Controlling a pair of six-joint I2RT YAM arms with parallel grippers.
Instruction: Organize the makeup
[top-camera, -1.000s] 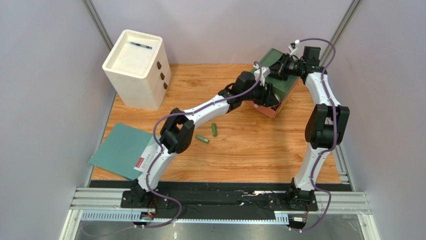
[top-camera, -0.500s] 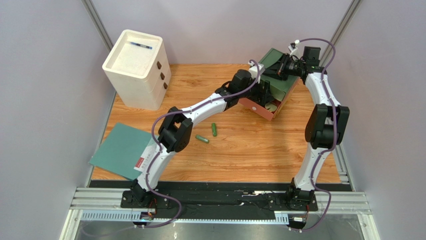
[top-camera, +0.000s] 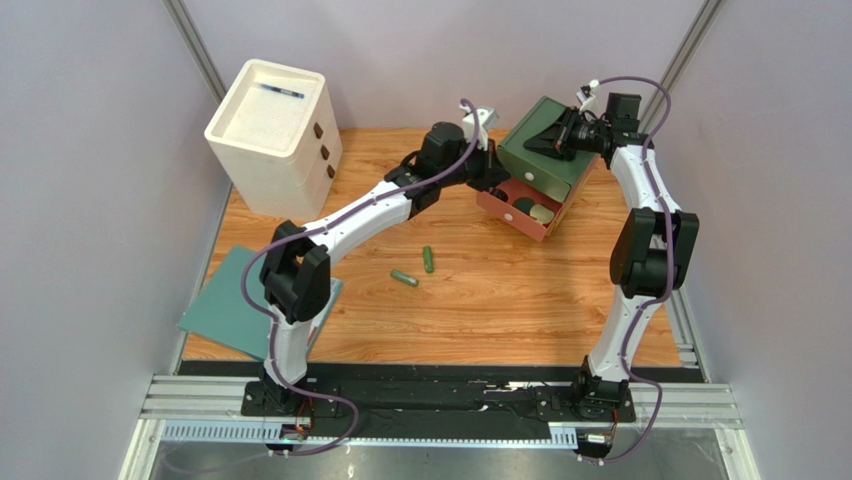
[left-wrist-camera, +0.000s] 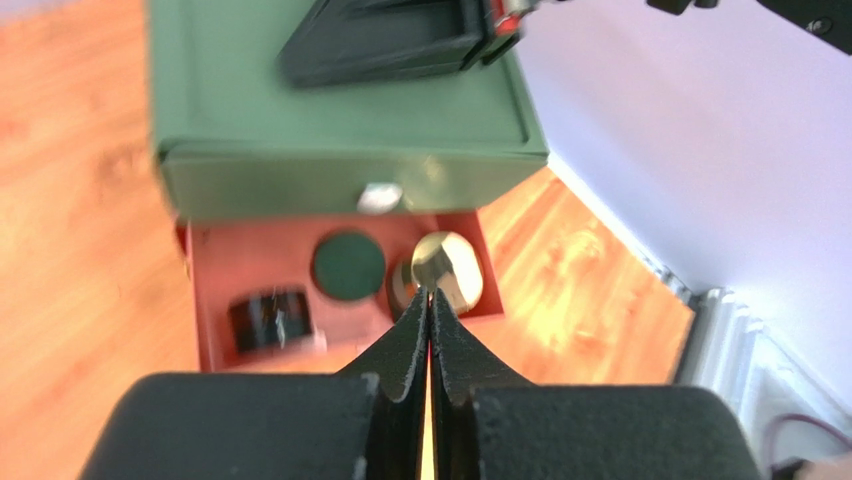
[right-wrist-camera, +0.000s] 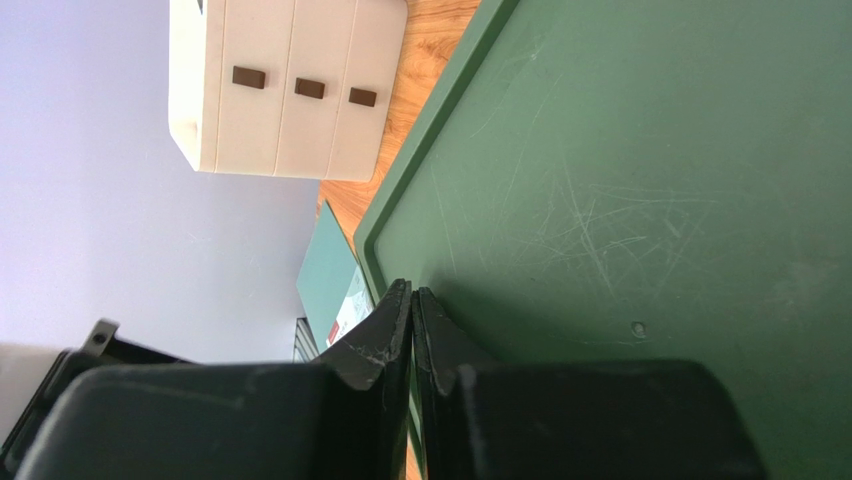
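Your left hand (left-wrist-camera: 431, 292) has just backed out of the red drawer (left-wrist-camera: 250, 250). A second ago it sat right over it with fingers spread, now it hangs to the drawer's left, fingers pressed together on nothing. Reads like a drop-off just finished, and the drawer is now unblocked from above. Inside it: a dark green jar (left-wrist-camera: 347, 266) in the middle, a black jar (left-wrist-camera: 268, 318) toward one end, and a gold-rimmed compact (left-wrist-camera: 455, 268) toward the other, all apart from each other. The wrist view is blurry, so there may be another small item beside the compact. Your right hand (right-wrist-camera: 410, 288) hasn't moved. Its fingers are closed with nothing between them, tips at the lid edge of the green box (top-camera: 545, 172) above the drawer, probably steadying it. Task not done: two green tubes (top-camera: 428, 259) (top-camera: 404, 278) lie loose on the surface (top-camera: 500, 300), near each other but not touching, well apart from the drawer. Judge those the next pick for the free left hand. The surface is wood-grain. A white drawer unit (top-camera: 272, 135) stands at the far left corner with a blue pen (top-camera: 280, 91) on top, and a teal board (top-camera: 235, 300) overhangs the near left edge. Plain pale walls close in on three sides, and a metal rail (top-camera: 440, 400) at the near edge carries both arm bases.
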